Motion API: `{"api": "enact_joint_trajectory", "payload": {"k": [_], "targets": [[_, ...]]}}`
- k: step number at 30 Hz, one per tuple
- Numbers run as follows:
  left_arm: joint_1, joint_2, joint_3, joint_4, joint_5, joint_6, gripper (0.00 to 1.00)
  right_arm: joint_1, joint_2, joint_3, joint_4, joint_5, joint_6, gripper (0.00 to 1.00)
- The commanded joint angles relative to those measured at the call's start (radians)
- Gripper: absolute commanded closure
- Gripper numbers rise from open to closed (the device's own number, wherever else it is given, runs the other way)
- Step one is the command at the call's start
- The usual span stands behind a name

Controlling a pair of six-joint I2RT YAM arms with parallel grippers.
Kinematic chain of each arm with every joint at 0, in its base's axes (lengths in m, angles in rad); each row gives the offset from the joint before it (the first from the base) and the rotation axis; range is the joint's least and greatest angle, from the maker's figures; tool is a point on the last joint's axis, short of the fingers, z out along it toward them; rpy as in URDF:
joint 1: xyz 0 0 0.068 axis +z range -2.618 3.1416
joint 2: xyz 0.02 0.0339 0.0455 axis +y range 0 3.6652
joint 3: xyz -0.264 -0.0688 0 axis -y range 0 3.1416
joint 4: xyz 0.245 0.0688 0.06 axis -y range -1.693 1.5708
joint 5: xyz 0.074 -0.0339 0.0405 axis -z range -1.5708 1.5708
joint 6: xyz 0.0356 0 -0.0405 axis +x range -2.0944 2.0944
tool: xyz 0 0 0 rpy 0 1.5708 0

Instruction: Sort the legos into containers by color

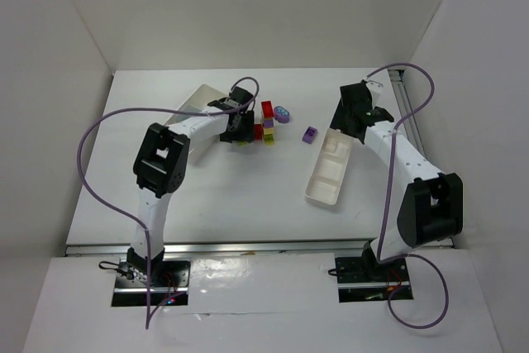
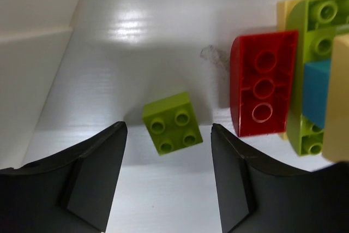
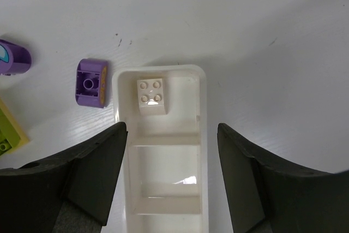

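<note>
Right, in the top view I have my left jaws at the lego pile (image 1: 266,121), nearer it than my right jaws, which hover over the long tray (image 1: 325,181). Left wrist view: left jaws apart and empty, the lime brick (image 2: 172,122) on the desk (image 2: 163,25) at 12 o'clock, between the tips, slightly skewed. Right wrist view: right jaws apart and empty, a purple brick (image 3: 91,83) at 10 o'clock.

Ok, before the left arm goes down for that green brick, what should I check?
1. Left tool open: ok.
2. Lime green brick lined up between its fingers, studs up: ok.
3. Room beside the red brick for the finger on that side: cannot tell, looks tight.
4. Right tool open, holding nothing: ok.
5. Free compartment in the long tray: ok, the middle one is bare; a white brick sits in the end one.
</note>
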Motion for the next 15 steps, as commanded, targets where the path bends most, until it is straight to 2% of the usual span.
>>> {"api": "enact_joint_trajectory", "payload": {"k": [1, 3, 7, 11, 12, 15], "targets": [[-0.004, 0.038, 0.055, -0.001, -0.028, -0.020, 0.28, 0.002, 0.009, 0.041, -0.018, 0.017, 0.002, 0.25], [-0.004, 0.047, 0.065, -0.001, -0.028, -0.029, 0.30, 0.012, 0.009, 0.041, -0.018, 0.008, 0.002, 0.25], [-0.004, 0.047, 0.078, -0.022, -0.028, -0.040, 0.41, 0.012, 0.018, 0.041, -0.018, 0.008, 0.002, 0.25], [-0.004, -0.005, 0.078, -0.062, -0.028, -0.049, 0.60, 0.021, 0.027, 0.041, -0.018, 0.008, 0.002, 0.25], [-0.004, -0.031, 0.088, -0.073, -0.028, -0.049, 0.69, 0.021, 0.027, 0.041, -0.018, 0.008, 0.002, 0.25], [-0.004, -0.089, 0.116, -0.143, -0.028, -0.049, 0.83, 0.021, 0.027, 0.050, -0.018, -0.001, 0.002, 0.25]]}}
